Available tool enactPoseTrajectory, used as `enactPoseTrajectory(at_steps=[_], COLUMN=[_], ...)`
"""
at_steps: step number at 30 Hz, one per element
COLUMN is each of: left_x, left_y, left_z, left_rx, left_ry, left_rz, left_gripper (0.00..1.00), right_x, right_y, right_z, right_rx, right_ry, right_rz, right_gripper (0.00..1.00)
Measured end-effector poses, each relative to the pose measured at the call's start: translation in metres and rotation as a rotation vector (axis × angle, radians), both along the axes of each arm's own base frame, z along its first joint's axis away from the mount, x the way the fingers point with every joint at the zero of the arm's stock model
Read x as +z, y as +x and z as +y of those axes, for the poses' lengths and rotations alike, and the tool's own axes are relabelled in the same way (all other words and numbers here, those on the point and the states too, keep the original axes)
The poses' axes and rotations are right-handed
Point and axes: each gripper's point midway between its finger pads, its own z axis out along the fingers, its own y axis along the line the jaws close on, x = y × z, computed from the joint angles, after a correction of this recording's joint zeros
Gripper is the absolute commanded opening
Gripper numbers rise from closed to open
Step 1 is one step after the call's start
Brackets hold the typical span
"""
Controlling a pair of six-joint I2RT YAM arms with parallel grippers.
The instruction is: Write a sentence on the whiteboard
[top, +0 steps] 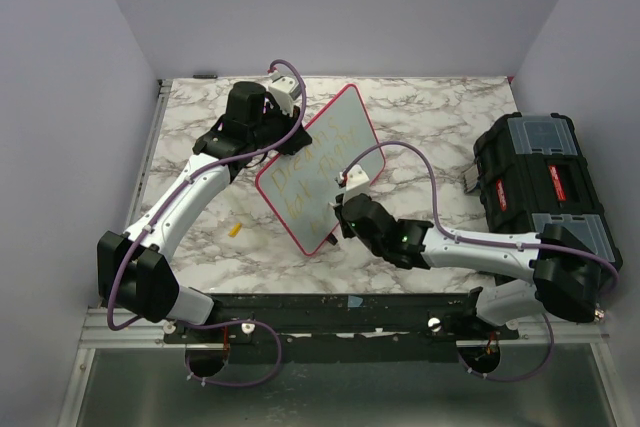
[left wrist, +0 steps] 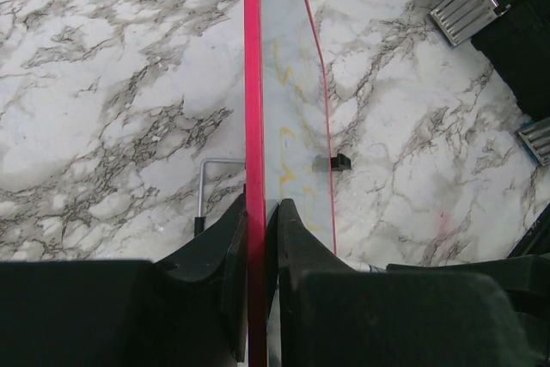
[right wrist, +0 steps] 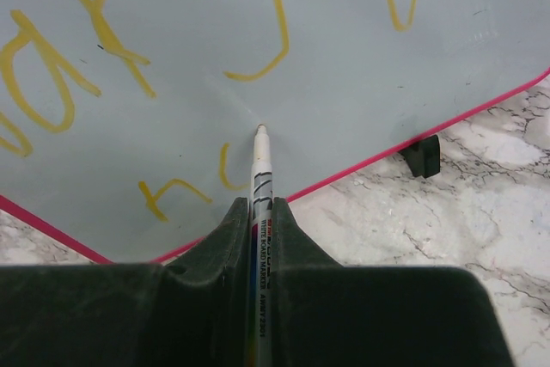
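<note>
Marbled counter (top: pixel 420 107), left pincer (left wrist: pixel 262 209) pinching the tilted whiteboard (top: pixel 335 147) by its red rim, right pincer (right wrist: pixel 259 209) clamped on a white marker (right wrist: pixel 260 169), tip touching the board amid the yellow sentence (top: pixel 310 182)

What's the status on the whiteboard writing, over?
Left gripper shut on whiteboard rim, board held tilted. Right gripper shut on marker, tip at the sentence. Toolbox far right, not in the way.
</note>
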Motion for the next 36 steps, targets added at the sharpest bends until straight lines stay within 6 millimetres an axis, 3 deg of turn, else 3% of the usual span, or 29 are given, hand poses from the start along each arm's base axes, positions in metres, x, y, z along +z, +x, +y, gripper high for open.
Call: enactPoseTrajectory(at_steps=[36], left_x=[0.0], left_y=[0.001], left_z=[0.001], left_rx=[0.006], left_ry=[0.003], left_rz=[0.0], left_gripper=[0.0], right_x=[-0.013], right_y=[-0.023], right_z=[0.004], right_rx=[0.1], right_ry=[0.039], right_rz=[0.102], right_gripper=[0.01])
